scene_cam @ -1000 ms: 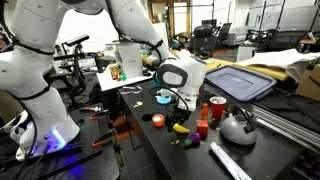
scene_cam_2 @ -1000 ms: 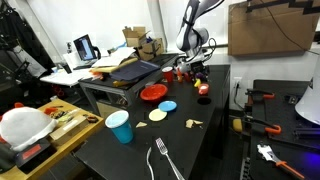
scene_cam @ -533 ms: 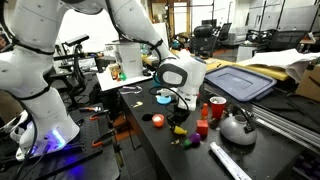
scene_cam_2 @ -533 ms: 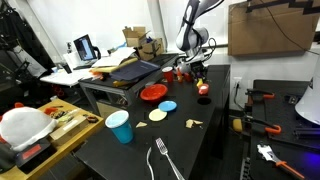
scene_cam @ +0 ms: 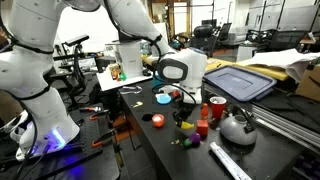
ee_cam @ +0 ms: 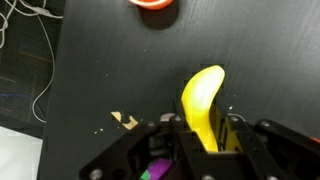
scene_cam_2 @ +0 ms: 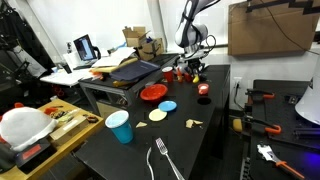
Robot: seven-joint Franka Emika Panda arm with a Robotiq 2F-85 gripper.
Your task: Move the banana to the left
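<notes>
The banana point(ee_cam: 203, 100) is small, bright yellow and curved. In the wrist view it sticks out forward from between the two black fingers, above the black tabletop point(ee_cam: 100, 70). My gripper point(ee_cam: 205, 135) is shut on the banana's near half. In both exterior views the gripper point(scene_cam: 184, 108) point(scene_cam_2: 194, 68) hangs a little above the table with the banana point(scene_cam: 185, 117) at its tip; there the banana is tiny and partly hidden by the fingers.
A red cup point(scene_cam: 216, 108) and a metal kettle point(scene_cam: 237, 126) stand close beside the gripper. A small red item point(scene_cam: 157, 120) and coloured bits point(scene_cam: 186, 139) lie on the table. Farther along are a red bowl point(scene_cam_2: 153, 93), a blue cup point(scene_cam_2: 119, 126) and a fork point(scene_cam_2: 165, 160).
The jaws have closed on the banana. The gripper has then risen slightly from the table with the banana in it.
</notes>
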